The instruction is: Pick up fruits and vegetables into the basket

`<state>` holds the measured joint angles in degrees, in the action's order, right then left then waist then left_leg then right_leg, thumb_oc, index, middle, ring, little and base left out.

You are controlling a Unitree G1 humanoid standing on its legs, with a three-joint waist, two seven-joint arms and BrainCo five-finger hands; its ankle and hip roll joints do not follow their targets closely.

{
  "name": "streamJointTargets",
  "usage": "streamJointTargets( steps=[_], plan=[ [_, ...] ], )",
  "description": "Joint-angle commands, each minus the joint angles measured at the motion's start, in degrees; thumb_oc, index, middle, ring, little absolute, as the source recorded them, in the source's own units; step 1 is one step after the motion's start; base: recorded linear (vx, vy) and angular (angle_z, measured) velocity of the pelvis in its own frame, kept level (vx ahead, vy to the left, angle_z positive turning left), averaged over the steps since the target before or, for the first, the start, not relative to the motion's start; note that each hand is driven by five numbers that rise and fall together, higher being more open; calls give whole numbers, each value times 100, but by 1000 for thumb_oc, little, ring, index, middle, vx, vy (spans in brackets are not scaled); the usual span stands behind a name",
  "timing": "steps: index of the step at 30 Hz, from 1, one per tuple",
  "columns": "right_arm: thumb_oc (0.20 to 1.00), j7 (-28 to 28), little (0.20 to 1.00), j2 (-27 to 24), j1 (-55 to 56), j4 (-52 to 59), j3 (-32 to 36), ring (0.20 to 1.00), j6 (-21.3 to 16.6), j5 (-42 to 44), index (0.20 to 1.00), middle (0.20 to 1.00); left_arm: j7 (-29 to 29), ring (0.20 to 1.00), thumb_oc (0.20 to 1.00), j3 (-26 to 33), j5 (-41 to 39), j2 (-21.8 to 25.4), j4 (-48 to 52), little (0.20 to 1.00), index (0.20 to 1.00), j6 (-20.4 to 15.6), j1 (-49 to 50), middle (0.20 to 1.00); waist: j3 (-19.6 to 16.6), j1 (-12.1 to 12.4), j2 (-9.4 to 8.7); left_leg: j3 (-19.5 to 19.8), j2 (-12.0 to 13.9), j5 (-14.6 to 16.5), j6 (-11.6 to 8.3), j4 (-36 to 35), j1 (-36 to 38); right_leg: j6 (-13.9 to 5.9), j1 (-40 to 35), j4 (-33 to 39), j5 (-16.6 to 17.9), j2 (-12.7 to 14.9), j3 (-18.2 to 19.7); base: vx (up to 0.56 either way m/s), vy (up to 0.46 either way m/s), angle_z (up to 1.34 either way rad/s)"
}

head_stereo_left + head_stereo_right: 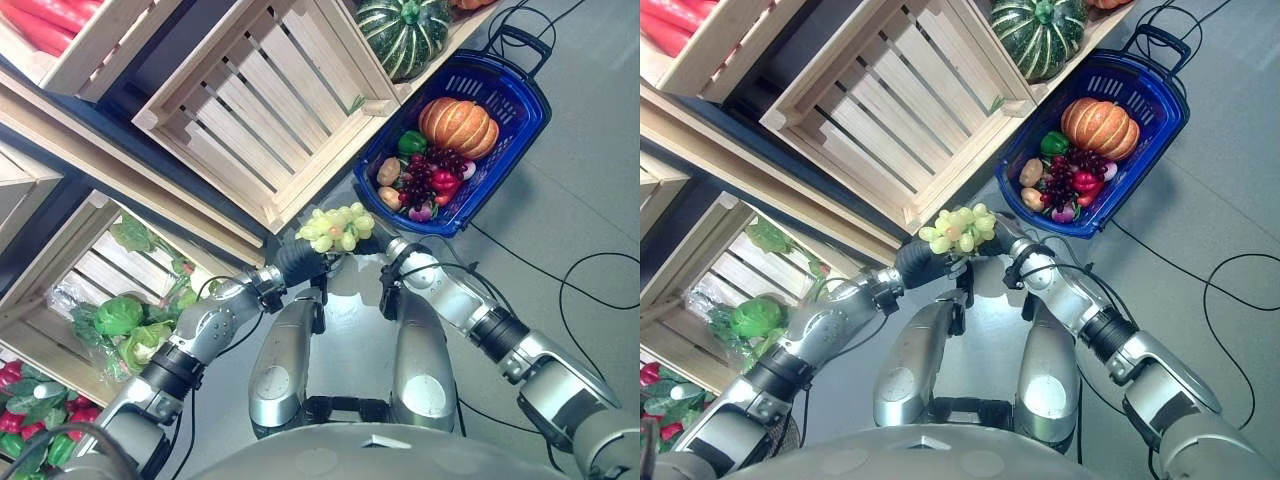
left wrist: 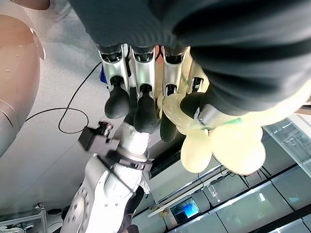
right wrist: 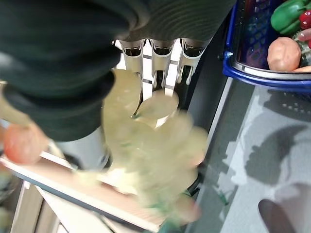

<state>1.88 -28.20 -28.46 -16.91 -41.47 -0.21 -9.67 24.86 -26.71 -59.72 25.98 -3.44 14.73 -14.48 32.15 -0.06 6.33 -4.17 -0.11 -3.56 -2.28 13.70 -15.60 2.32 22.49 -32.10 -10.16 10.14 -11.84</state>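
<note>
A bunch of pale green grapes [image 1: 335, 228] hangs in the air between my two hands, above the floor and below the shelf edge. My left hand [image 1: 300, 262] comes at it from the left; in the left wrist view its thumb [image 2: 194, 104] is curled onto the grapes [image 2: 233, 145] beside its fingers. My right hand [image 1: 385, 245] meets the bunch from the right, and the grapes [image 3: 155, 145] lie in front of its straight fingers [image 3: 158, 63]. The blue basket [image 1: 520, 120] stands on the floor to the upper right.
The basket holds an orange pumpkin [image 1: 458, 127], a green pepper [image 1: 411, 141], dark grapes [image 1: 420, 180], a potato [image 1: 389, 171] and a red pepper [image 1: 444, 180]. A striped green squash [image 1: 405, 35] sits on the shelf above it, next to an empty wooden crate [image 1: 260, 100]. Lettuce [image 1: 120, 320] fills a lower crate.
</note>
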Motion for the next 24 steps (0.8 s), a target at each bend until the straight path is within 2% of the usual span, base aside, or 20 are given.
streamJointTargets(
  steps=[1,8,9,10,11,13,18,20,24],
  plan=[
    [200,10,200,383,-332,72,-348,200,-572,-143,200,200,479,200,200,-245,-221,-360,649,200,200,-283,-240,200,-236,-1,10,-298,-432,1244,444,953,-9,-386,-495,736,311,-61,19,-4,-46,0],
    [200,644,200,267,-235,-82,21,200,-1006,730,200,200,570,200,200,-321,-225,-317,564,200,200,-192,-217,200,-236,-62,6,-315,-403,1260,430,1016,-108,-409,-392,675,317,-58,27,0,-6,0],
    [200,739,200,250,-217,-66,99,200,-1082,868,200,200,547,319,319,-329,-233,-322,552,319,319,-156,-220,319,-236,-78,7,-323,-400,1255,435,1014,-123,-410,-366,666,322,-65,30,0,0,0],
    [200,851,200,256,-188,-43,192,200,-1116,948,200,200,481,787,787,-337,-159,-317,544,787,787,-164,-224,787,-236,-94,7,-332,-398,1251,439,1008,-137,-411,-339,654,323,-78,36,0,0,0],
    [200,962,200,265,-162,-12,260,200,-1169,1022,200,200,484,1000,1000,-347,-75,-308,548,1000,1000,-144,-221,1000,-236,-106,9,-345,-392,1246,441,997,-145,-412,-319,648,323,-87,39,0,0,0],
    [200,1281,200,251,-108,40,497,200,-1308,1127,200,200,521,1000,1000,-407,-26,-316,539,1000,1000,99,-223,1000,-236,-153,26,-378,-376,1217,442,964,-182,-407,-260,649,338,-114,44,0,0,0],
    [200,1922,200,-55,54,141,1114,200,-1673,1091,200,200,438,1000,1000,-509,462,-276,394,1000,1000,65,-138,1000,-236,-262,56,-463,-342,1177,443,932,-282,-401,-112,630,354,-170,64,0,0,0],
    [200,2093,200,-230,105,228,1402,200,-1777,1139,200,200,359,1000,1000,-510,612,-202,365,1000,1000,225,-64,1000,-236,-283,62,-486,-320,1162,443,930,-353,-394,-38,624,359,-194,56,0,-25,-5],
    [200,2245,200,-583,207,405,1942,200,-1845,1054,200,200,-93,1000,1000,-474,885,-48,218,1000,1000,247,97,1000,-236,-312,55,-504,-290,1161,450,996,-531,-389,155,531,340,-228,42,-4,-41,-3]
  ],
)
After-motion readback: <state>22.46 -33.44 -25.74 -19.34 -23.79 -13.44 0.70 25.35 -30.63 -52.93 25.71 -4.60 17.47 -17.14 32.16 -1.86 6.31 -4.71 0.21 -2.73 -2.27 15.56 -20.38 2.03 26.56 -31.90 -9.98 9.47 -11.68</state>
